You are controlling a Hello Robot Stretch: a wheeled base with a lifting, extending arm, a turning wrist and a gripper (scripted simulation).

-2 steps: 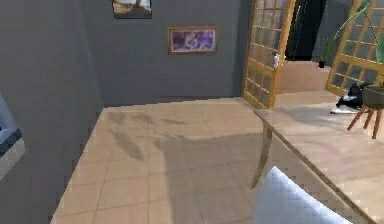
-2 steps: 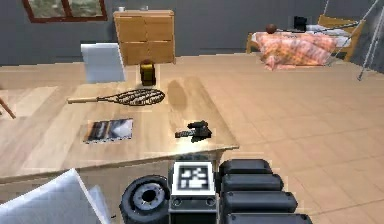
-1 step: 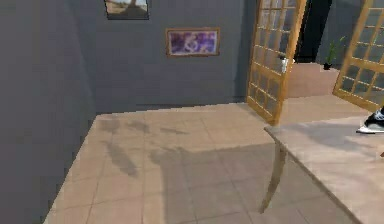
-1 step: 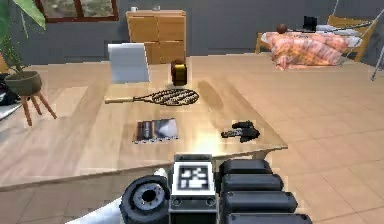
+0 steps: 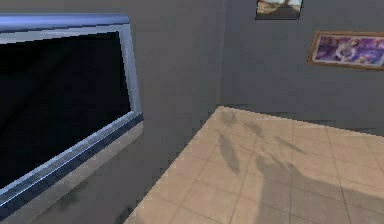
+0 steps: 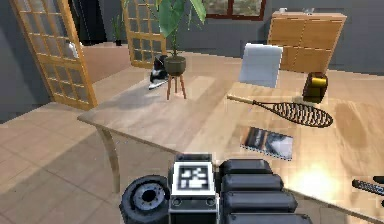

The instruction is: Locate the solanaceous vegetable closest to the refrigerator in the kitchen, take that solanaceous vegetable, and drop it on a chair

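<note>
Search phase, I figured: I faced a wall and screen, couldn't tell if my claw held anything, and next needed a turn away to hunt elsewhere.

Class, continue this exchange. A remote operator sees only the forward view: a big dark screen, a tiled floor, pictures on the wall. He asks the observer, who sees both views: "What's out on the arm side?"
Observer: A long wooden table stands there.
Operator: Anything lying on it?
Observer: A racket lies flat on the top, toward the arm side view's right.
Operator: Is there a chair nearby?
Observer: What looks like a white chair back shows toward the table's far side, left of a wooden dresser.
</note>
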